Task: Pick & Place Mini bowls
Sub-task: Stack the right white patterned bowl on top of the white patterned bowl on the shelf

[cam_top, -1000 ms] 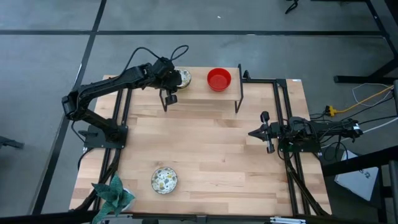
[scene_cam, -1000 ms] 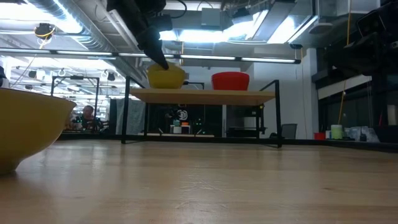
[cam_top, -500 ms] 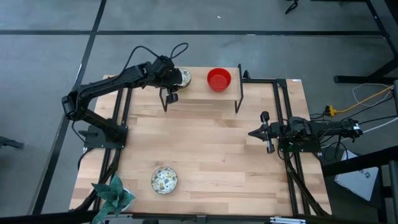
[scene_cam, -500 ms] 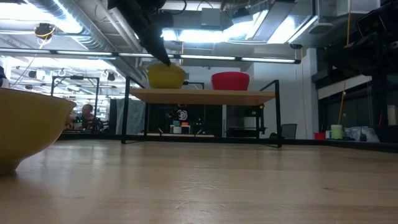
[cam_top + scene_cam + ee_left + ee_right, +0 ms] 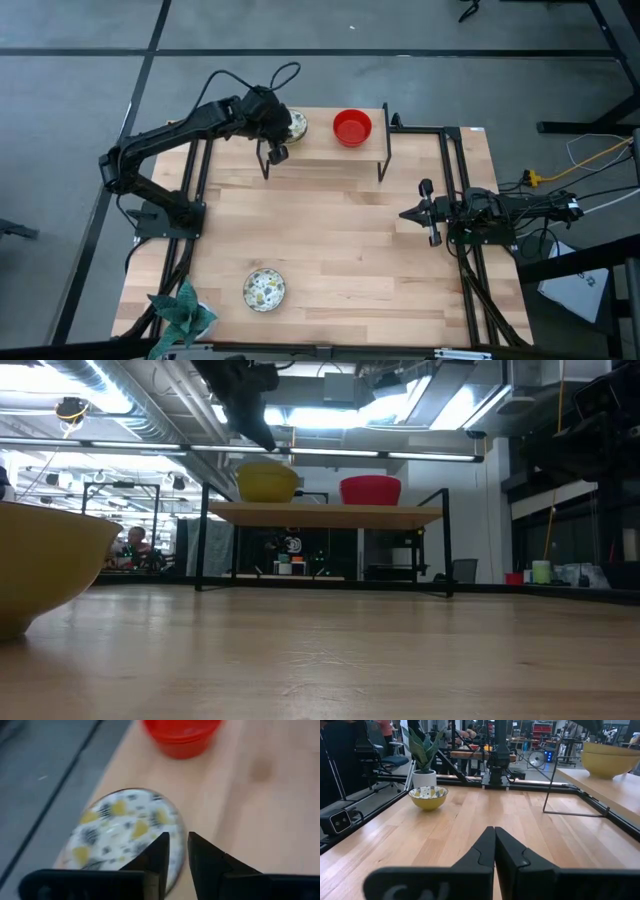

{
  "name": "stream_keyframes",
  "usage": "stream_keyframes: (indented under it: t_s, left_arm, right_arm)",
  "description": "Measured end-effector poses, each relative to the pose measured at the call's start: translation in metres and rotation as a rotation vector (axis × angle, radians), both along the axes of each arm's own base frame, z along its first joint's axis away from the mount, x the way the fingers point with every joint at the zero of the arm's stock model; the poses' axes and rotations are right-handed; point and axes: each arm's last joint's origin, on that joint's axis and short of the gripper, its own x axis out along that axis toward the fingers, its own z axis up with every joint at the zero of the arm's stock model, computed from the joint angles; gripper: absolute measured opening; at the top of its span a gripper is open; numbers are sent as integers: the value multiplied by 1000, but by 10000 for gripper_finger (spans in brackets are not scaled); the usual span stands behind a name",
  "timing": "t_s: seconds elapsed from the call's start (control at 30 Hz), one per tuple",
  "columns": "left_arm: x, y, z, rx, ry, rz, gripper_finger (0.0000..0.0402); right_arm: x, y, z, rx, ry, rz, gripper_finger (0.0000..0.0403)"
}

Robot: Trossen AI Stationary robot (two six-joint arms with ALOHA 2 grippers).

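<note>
Two mini bowls stand on the raised wooden shelf (image 5: 325, 150) at the table's far edge: a floral bowl (image 5: 293, 125) (image 5: 120, 832), yellow outside (image 5: 268, 482), and a red bowl (image 5: 352, 127) (image 5: 370, 490) (image 5: 182, 737) to its right. Another floral bowl (image 5: 264, 289) (image 5: 428, 796) sits on the table near the near-left corner. My left gripper (image 5: 278, 150) (image 5: 265, 442) (image 5: 178, 842) hangs just above the shelf's floral bowl, narrowly open and holding nothing. My right gripper (image 5: 405, 214) (image 5: 494, 831) waits shut at the table's right side.
The shelf stands on thin black legs (image 5: 383, 165) (image 5: 445, 545). A teal leafy plant in a white pot (image 5: 182, 310) (image 5: 422, 750) is at the near-left corner. Black frame rails (image 5: 450, 180) run along the table's right side. Bare wood lies between shelf and near bowl.
My left gripper has risen from the rim of the floral bowl on the shelf and now hangs clear above it. The bowl has stayed in place on the shelf.
</note>
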Motion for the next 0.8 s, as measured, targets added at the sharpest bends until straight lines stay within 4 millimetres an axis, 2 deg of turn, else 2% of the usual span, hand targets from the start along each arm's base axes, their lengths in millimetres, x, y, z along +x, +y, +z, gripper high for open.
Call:
stream_keyframes:
  t_s: [0.2, 0.3, 0.4, 0.6, 0.8]
  left_arm:
    - [8, -4, -3, 102, -44, 202, 8]
    - [14, -9, -10, 151, -82, 319, 4]
    - [19, -15, -27, 213, -107, 437, 1]
    - [23, -20, -49, 227, -163, 489, 1]
    - [23, -20, -51, 202, -184, 513, 1]
  right_arm:
    - [0, 0, 0, 14, 1, -1, 6]
    - [0, 0, 0, 15, 1, -1, 6]
    - [0, 0, 0, 15, 1, -1, 6]
    - [0, 0, 0, 16, 1, -1, 6]
    - [0, 0, 0, 16, 1, -1, 6]
